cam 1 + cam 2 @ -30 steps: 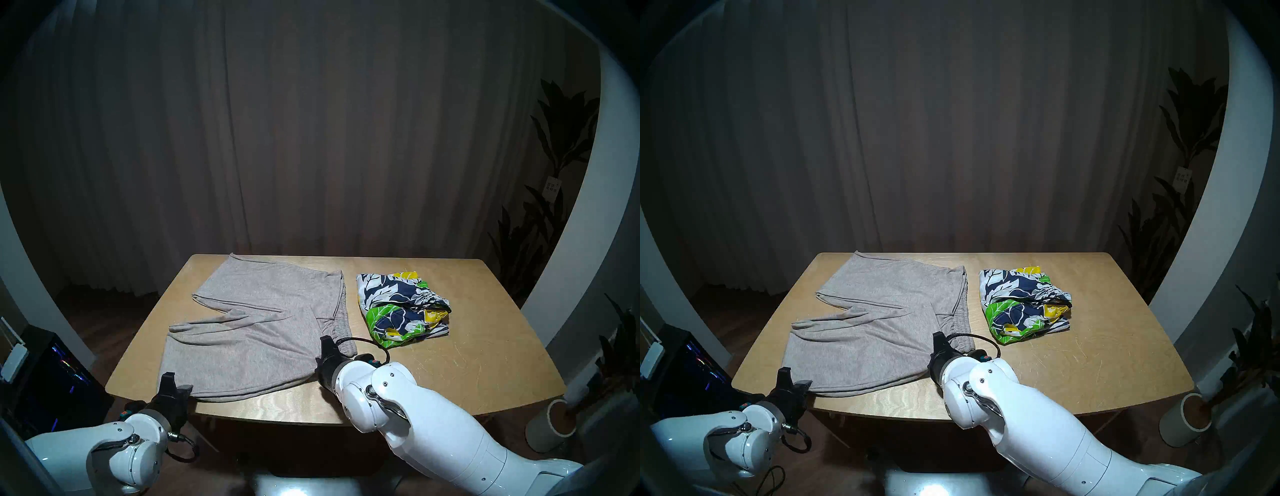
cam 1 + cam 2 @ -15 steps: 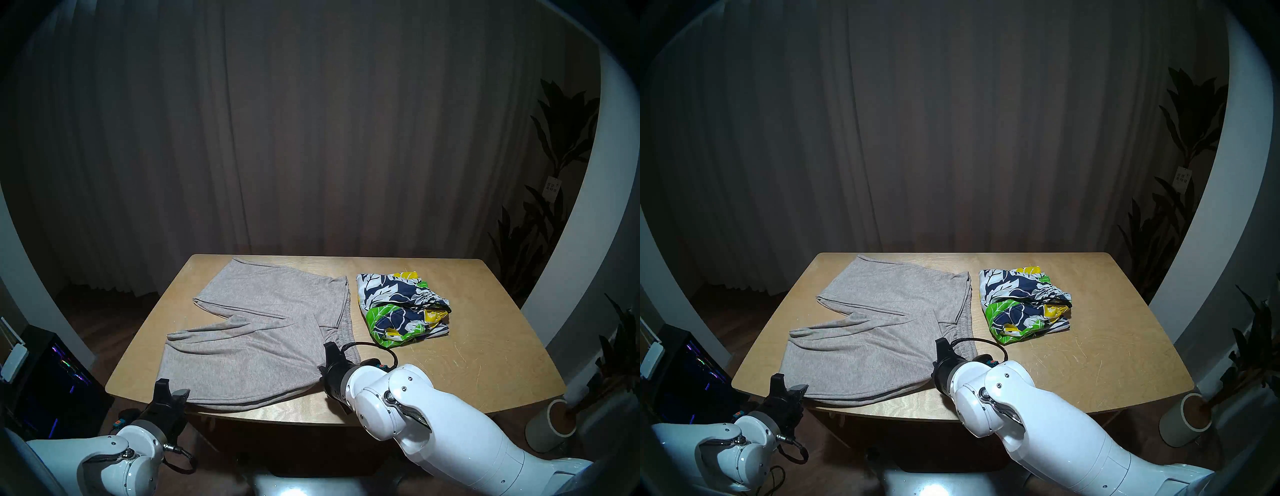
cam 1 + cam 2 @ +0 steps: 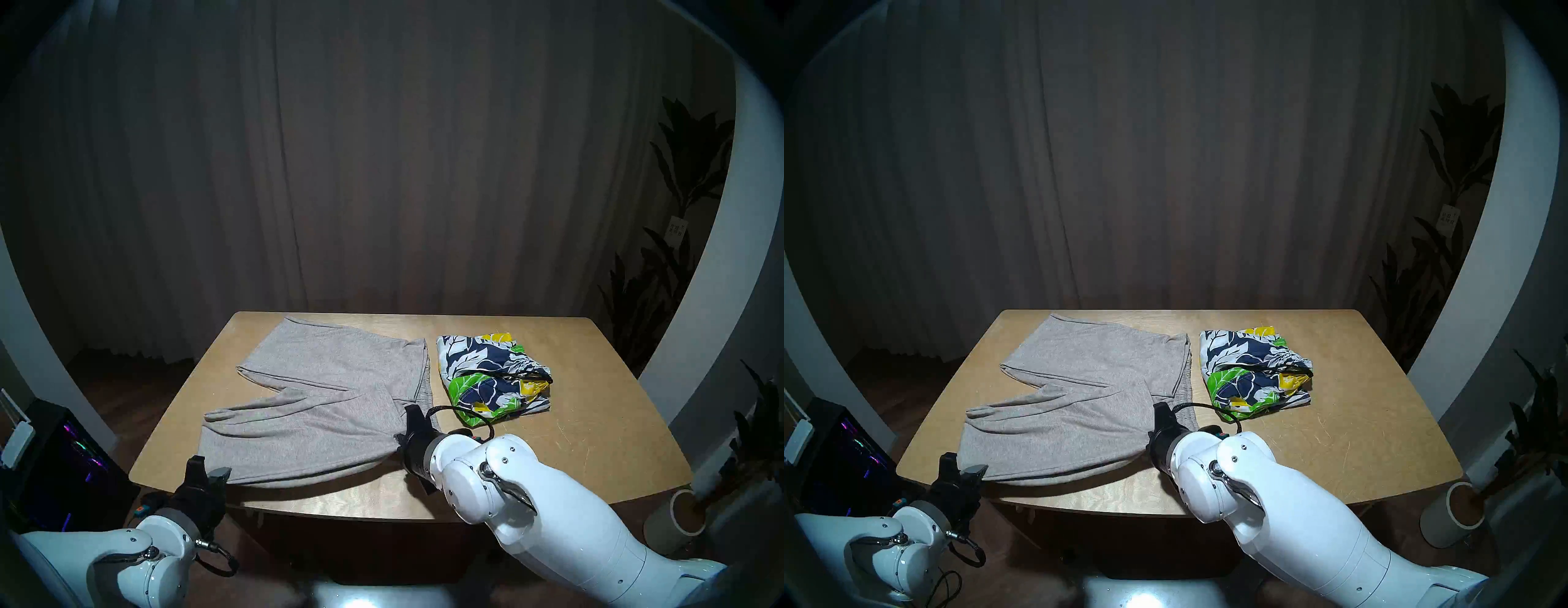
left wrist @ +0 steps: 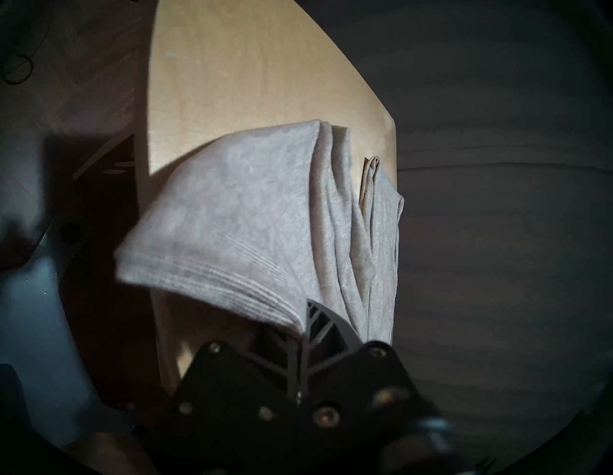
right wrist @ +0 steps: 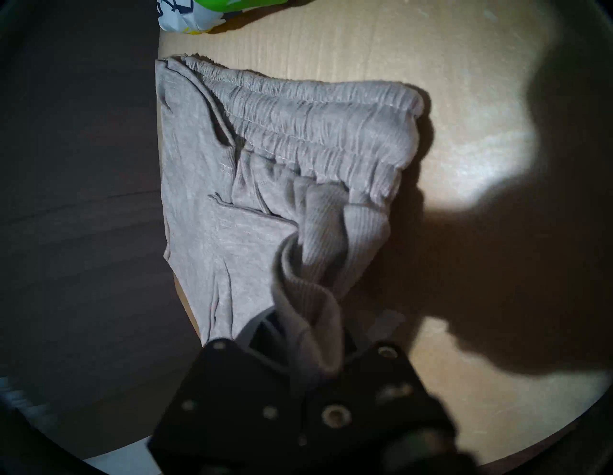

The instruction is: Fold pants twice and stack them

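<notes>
Light grey-beige knit pants (image 3: pixel 322 399) (image 3: pixel 1081 395) lie spread over the left half of the wooden table (image 3: pixel 551 458), legs pointing left. My left gripper (image 3: pixel 220 474) (image 3: pixel 977 470) is shut on the near leg's hem (image 4: pixel 212 265) at the front left corner. My right gripper (image 3: pixel 408 429) (image 3: pixel 1157 418) is shut on the near end of the gathered waistband (image 5: pixel 318 132), a bunch of ribbed cloth (image 5: pixel 308 288) between its fingers. The held near edge hangs slightly above the tabletop. The floral shorts (image 3: pixel 492 375) (image 3: pixel 1255 369) lie folded at the right rear, just beyond the waistband.
A dark curtain hangs behind the table. A potted plant in a white pot (image 3: pixel 679 518) stands on the floor at the right. A dark computer case with coloured lights (image 3: pixel 72 463) sits on the floor at the left. The table's right front is bare wood.
Both grippers have kept their hold and pulled the pants' near edge taut and slightly up. Both grippers moved mainly up, with only a little sideways movement.
</notes>
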Motion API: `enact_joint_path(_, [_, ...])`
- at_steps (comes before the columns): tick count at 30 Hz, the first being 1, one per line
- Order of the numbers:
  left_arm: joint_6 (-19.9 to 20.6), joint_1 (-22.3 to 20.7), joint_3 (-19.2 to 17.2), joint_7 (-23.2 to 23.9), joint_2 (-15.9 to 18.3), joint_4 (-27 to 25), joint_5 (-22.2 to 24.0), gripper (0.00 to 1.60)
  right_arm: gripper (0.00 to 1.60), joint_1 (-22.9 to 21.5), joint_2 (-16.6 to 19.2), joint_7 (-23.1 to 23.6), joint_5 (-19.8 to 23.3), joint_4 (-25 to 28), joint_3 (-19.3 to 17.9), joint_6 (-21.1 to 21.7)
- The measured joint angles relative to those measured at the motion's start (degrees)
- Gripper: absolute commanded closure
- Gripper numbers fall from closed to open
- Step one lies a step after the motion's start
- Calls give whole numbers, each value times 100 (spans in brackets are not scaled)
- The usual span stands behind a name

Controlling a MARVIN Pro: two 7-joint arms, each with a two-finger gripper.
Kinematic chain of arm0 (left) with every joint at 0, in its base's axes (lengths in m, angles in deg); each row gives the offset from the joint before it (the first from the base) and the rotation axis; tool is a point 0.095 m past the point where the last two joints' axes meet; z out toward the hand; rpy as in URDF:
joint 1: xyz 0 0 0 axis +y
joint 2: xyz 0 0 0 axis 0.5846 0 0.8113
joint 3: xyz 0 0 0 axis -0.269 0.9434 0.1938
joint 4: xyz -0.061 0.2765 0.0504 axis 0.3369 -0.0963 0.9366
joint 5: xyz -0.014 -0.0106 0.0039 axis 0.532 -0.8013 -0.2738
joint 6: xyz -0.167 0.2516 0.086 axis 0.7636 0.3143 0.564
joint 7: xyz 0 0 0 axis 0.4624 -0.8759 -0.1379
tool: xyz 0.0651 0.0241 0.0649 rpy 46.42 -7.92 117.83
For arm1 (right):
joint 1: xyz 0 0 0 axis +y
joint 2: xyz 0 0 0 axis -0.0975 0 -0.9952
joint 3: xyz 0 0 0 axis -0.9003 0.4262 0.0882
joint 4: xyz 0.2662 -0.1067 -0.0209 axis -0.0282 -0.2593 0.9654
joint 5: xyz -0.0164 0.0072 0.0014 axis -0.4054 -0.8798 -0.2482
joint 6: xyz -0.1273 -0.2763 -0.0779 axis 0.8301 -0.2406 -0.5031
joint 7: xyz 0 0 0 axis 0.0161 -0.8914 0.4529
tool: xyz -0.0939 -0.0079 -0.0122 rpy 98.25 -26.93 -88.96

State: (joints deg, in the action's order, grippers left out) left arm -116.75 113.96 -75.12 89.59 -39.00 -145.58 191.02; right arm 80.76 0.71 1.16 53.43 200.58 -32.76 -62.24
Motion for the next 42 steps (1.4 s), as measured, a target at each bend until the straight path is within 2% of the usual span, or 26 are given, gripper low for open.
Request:
enact_joint_path(10, [278, -503, -300, -438, 403, 40, 6, 160, 160, -193, -164, 94, 117, -182, -168, -122])
enact_joint_path(25, [1011, -1383, -397, -1215, 967, 511, 217, 160, 160, -708, -531, 154, 54, -658, -185, -182])
enact_joint_path(42, [2047, -2219, -470, -1332, 1206, 1137, 459, 160, 160, -1305, -995, 191, -37, -1353, -171, -192])
